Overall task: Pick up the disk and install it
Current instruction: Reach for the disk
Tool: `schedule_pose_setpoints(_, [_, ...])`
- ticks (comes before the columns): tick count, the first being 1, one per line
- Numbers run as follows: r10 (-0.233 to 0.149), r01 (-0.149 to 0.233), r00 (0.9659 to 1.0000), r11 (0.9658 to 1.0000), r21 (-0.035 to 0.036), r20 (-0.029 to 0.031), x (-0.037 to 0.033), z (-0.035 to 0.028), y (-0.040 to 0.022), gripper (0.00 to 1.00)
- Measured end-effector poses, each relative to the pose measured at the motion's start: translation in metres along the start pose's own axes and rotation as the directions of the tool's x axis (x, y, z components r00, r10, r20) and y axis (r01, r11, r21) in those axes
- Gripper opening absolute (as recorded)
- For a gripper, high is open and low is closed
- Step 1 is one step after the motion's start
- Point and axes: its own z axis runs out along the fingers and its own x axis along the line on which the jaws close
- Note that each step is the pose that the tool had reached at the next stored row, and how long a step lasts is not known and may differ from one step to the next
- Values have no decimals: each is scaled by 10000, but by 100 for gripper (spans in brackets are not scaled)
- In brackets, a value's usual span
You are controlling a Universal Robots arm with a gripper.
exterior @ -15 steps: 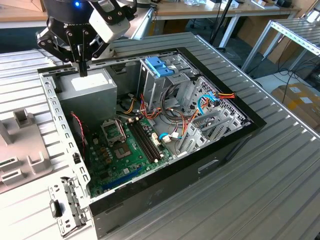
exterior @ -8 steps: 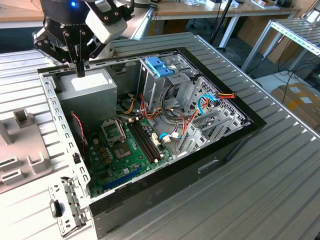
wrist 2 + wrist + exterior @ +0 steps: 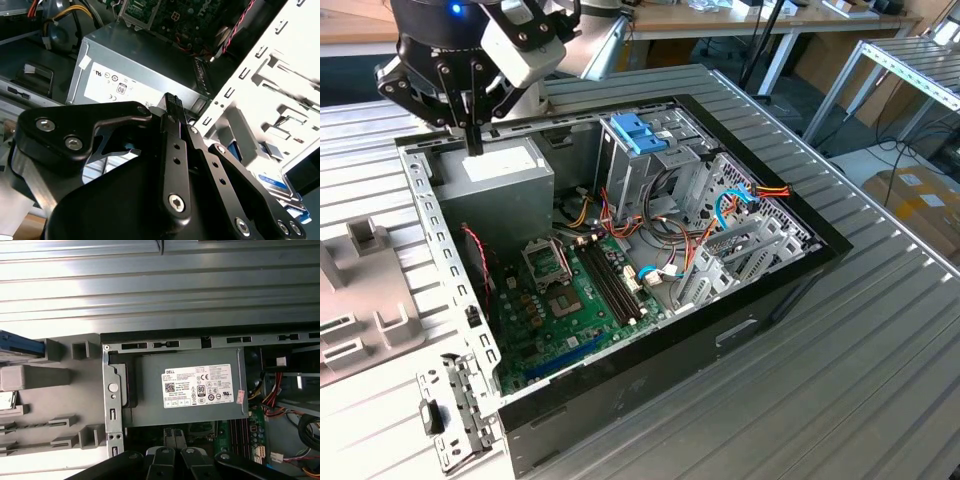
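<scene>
Ribbed metal counter | open case on it | tool clenched, empty, over power supply at case's 11 o'clock, exterior view | disk apart from tool, second wrist view

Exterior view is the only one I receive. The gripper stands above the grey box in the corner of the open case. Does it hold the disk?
Observer: No. In the first wrist view the gripper is shut, with nothing between its jaws.
Operator: Then where is the disk? I cannot find it in my picture.
Observer: In the second wrist view the disk lies outside the case, beyond the perforated metal wall, with its blue-banded white label showing.
</scene>
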Motion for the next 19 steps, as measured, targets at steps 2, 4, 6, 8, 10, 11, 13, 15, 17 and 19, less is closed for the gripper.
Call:
schedule_pose_setpoints(2, [0,0,10000,10000,0,0,15,0,-1,11])
schedule_pose_setpoints(4, [0,0,10000,10000,0,0,35,-1,-3,11])
schedule_pose_setpoints(6, [0,0,10000,10000,0,0,47,-1,-4,11])
schedule_pose_setpoints(8, [0,0,10000,10000,-1,0,67,-2,-5,11])
schedule_pose_setpoints(10, [0,0,10000,10000,0,0,80,-2,-6,11])
schedule_pose_setpoints(11, [0,0,10000,10000,0,0,85,-2,-6,11])
schedule_pose_setpoints(13, [0,0,10000,10000,0,0,101,-3,-8,11])
schedule_pose_setpoints(15, [-1,1,10000,10000,0,0,121,-3,-9,11])
schedule_pose_setpoints(17, [0,0,10000,10000,-1,0,134,-3,-10,11])
schedule_pose_setpoints(19, [-1,1,10000,10000,0,0,152,-4,-12,11])
